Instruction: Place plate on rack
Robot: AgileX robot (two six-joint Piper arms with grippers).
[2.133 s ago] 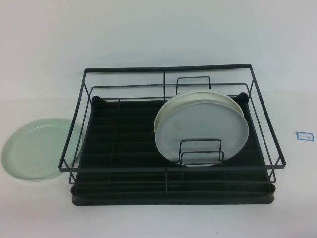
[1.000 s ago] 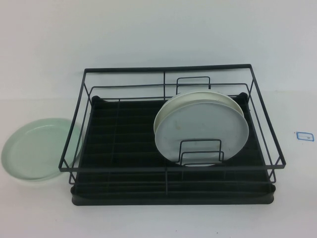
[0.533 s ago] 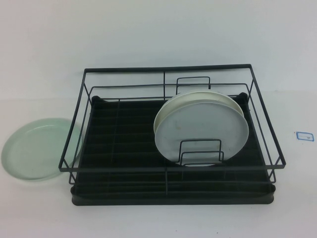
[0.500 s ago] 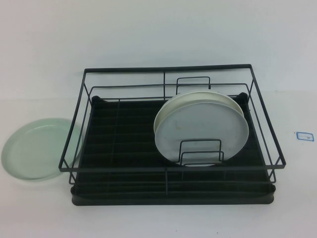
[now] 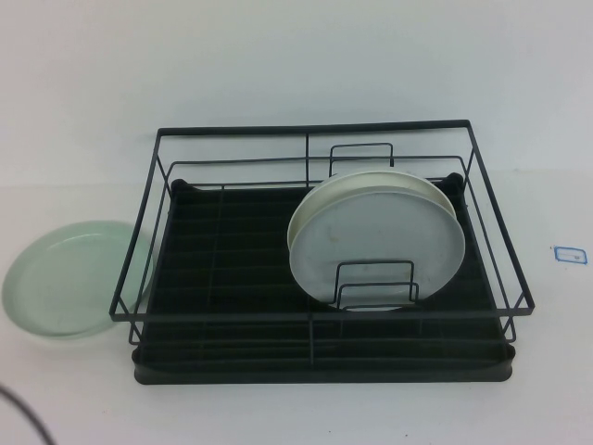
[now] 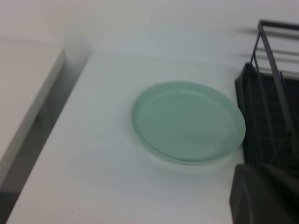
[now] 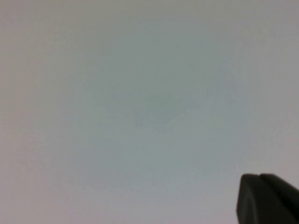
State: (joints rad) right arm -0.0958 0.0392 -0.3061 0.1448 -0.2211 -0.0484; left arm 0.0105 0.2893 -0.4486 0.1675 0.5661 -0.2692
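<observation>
The pale mint-green plate (image 5: 69, 278) lies flat on the white table, just left of the black wire rack (image 5: 315, 128), with its right edge behind the rack's left wires. In the left wrist view the plate (image 6: 187, 121) lies ahead of my left gripper (image 6: 264, 196), beside the rack's corner (image 6: 271, 107). Only a dark part of that gripper shows at the frame's edge. My right gripper (image 7: 266, 200) shows as a dark tip over a bare pale surface. Neither gripper shows in the high view.
A white plate (image 5: 375, 241) stands on edge in the right half of the rack, held by wire loops. A small blue-edged label (image 5: 569, 252) lies on the table at the right. The table's left edge (image 6: 32, 116) drops off beside the mint plate.
A thin dark curved line has come into the bottom-left corner of the high view. The plates and the rack have not moved.
</observation>
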